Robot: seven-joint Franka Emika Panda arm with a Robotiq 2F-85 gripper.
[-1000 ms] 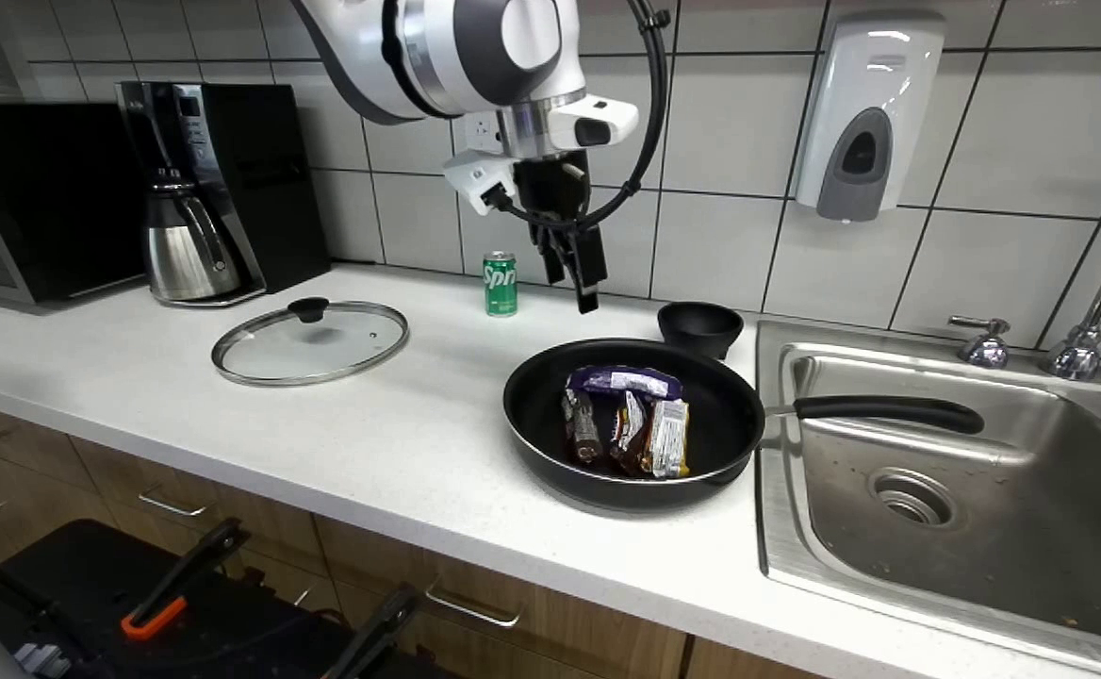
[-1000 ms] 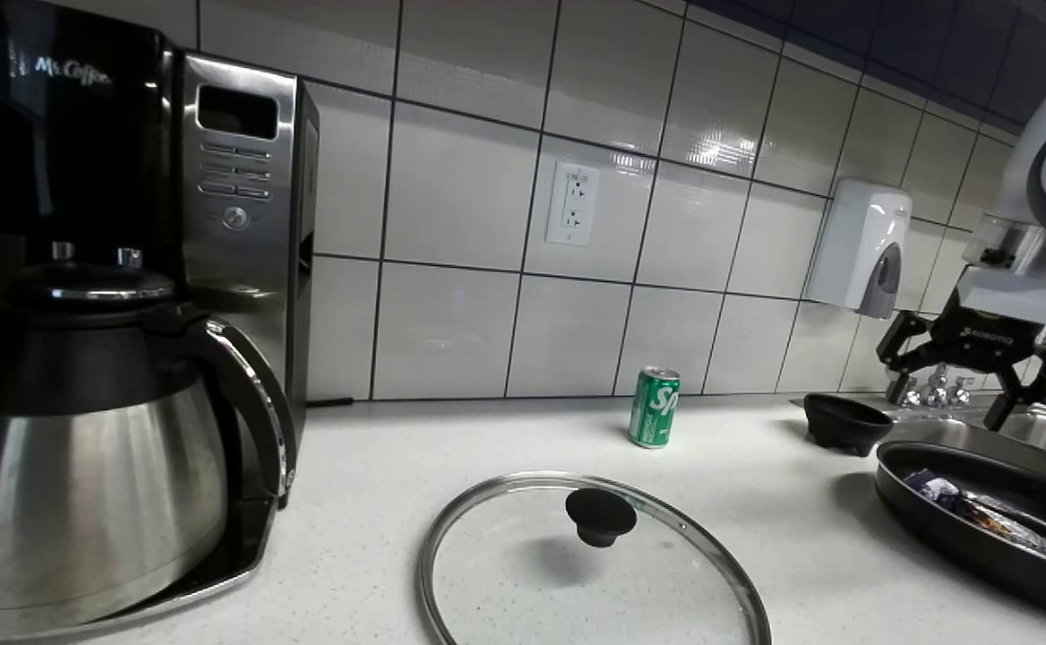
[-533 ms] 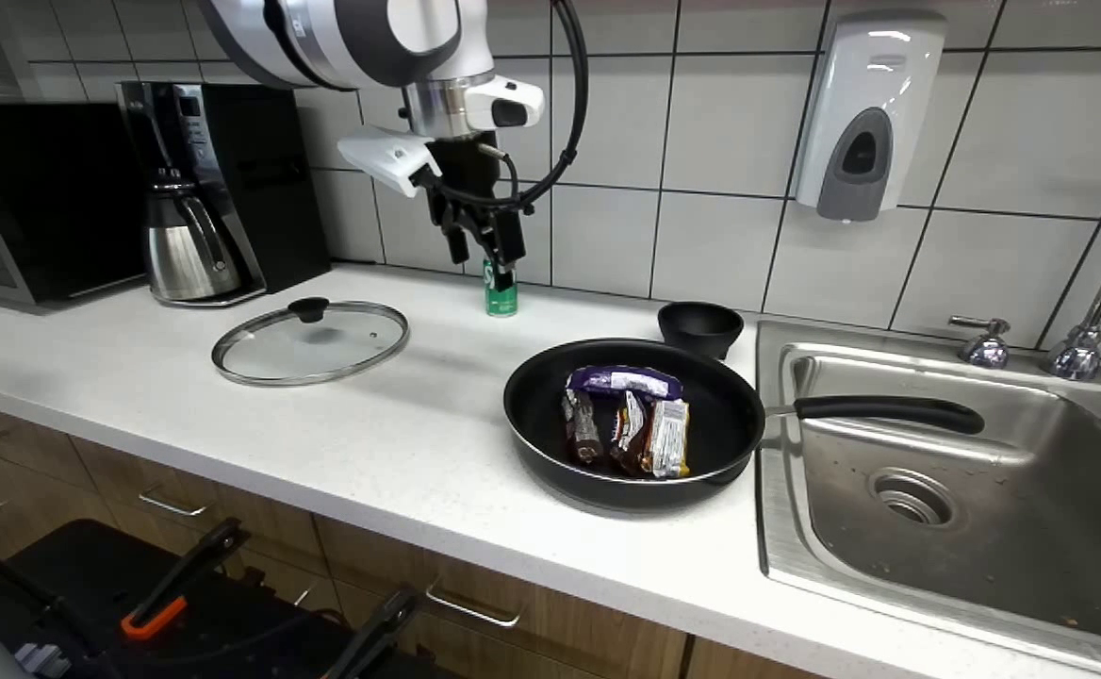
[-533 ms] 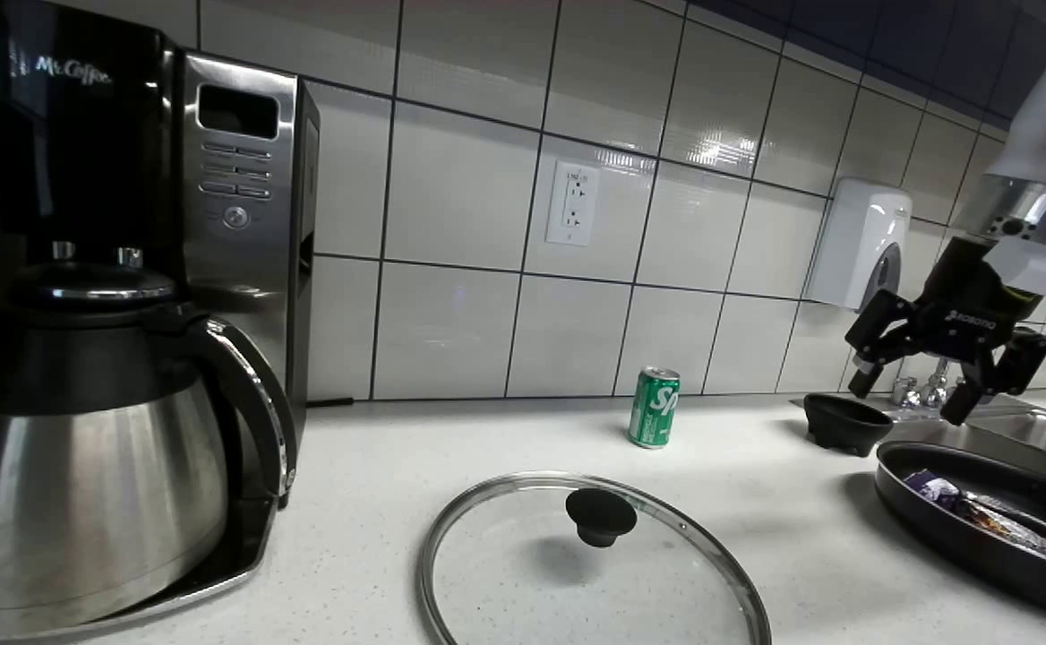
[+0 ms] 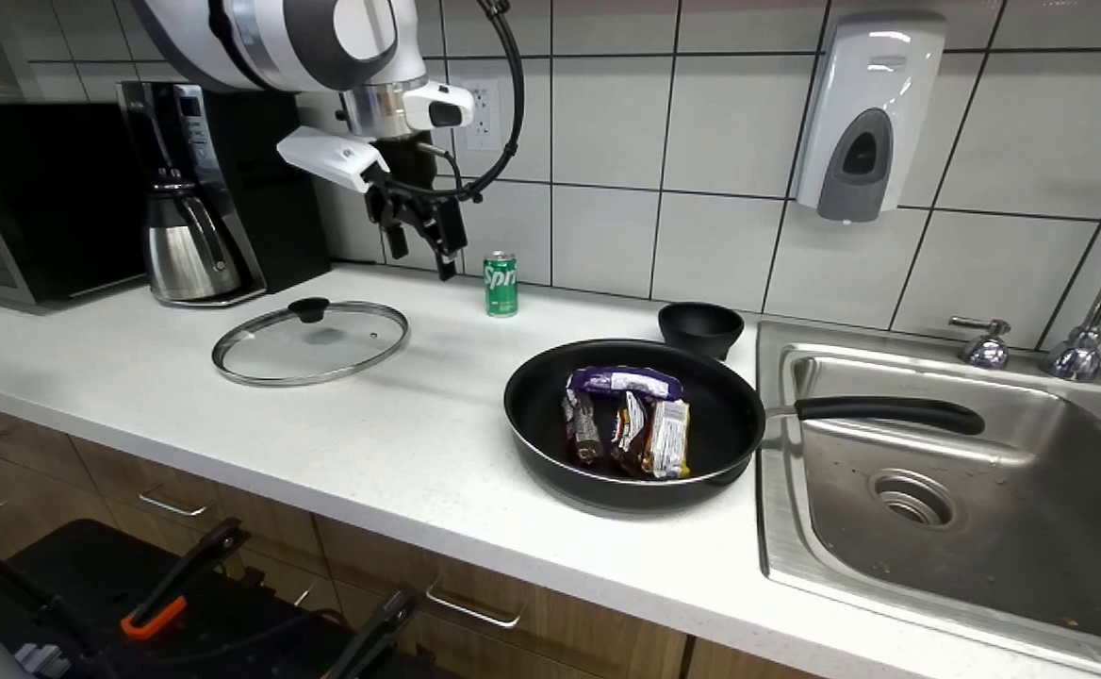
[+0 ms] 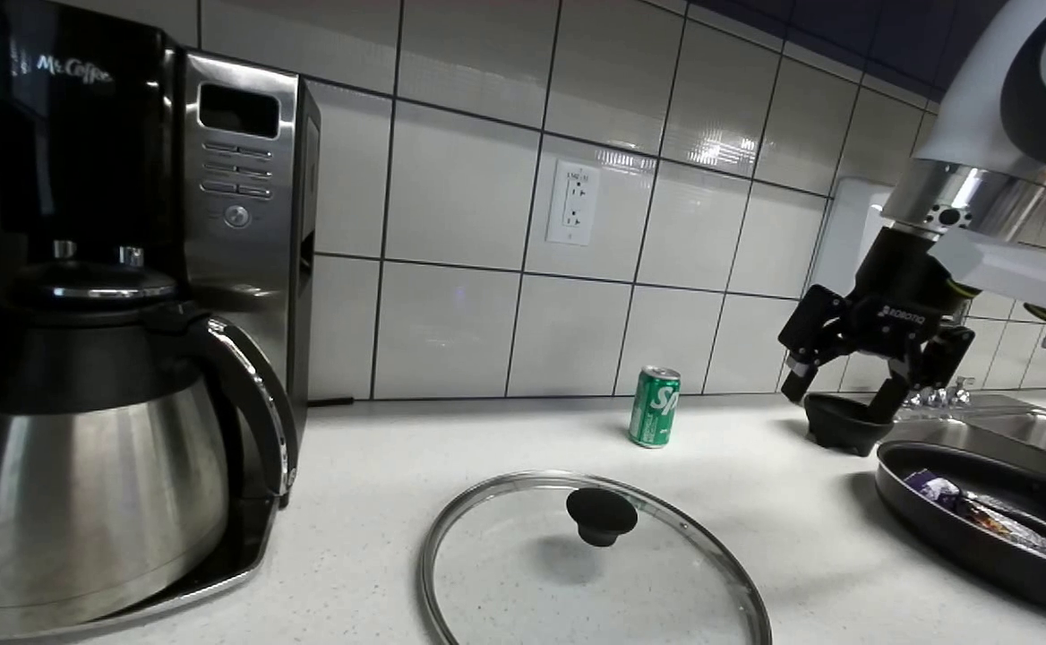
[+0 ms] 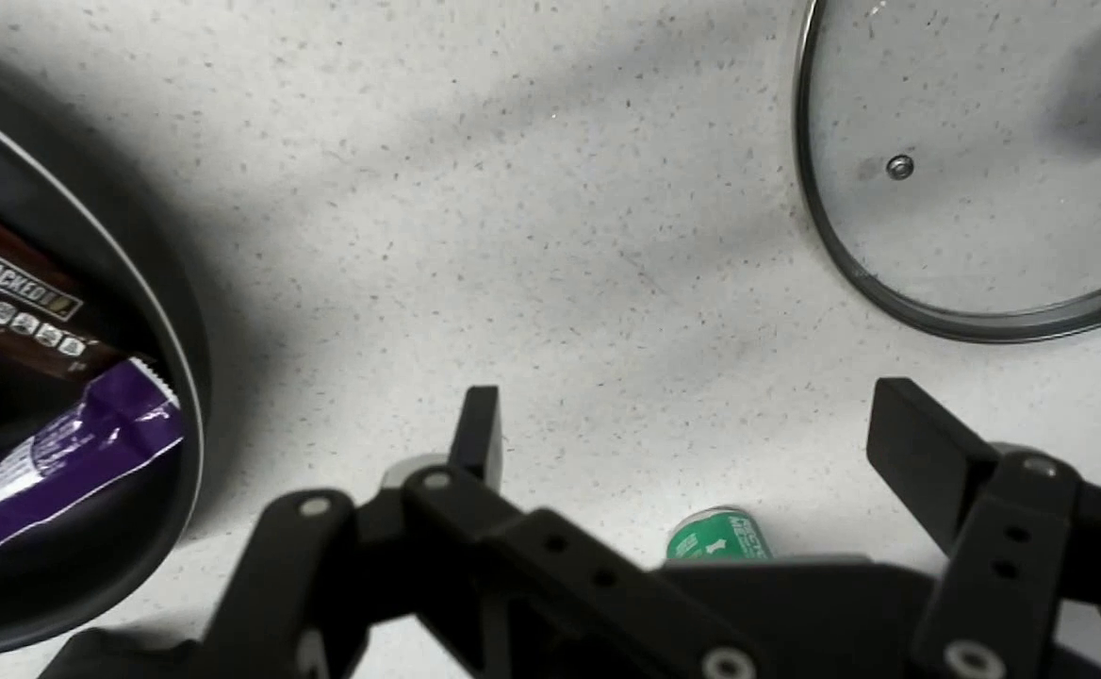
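Two fingers (image 7: 477, 438) spread wide apart, nothing gripped or touched; gripper (image 7: 687, 415) hangs above counter (image 5: 324, 434). Can (image 5: 501, 284) stands upright on it, near wall (image 5: 598, 123); lid (image 5: 310, 349) lies flat nearby. Pan (image 5: 536, 410) with wrapped bars (image 5: 668, 438) inside sits farther off, handle (image 5: 888, 412) out over sink (image 5: 946, 585).

Gripper (image 6: 840, 396): "ROBOTIQ"; can (image 5: 501, 286): "Spri".

Soap dispenser (image 5: 876, 104) on wall (image 5: 607, 123); carafe (image 6: 93, 493) in coffee maker (image 6: 227, 251).
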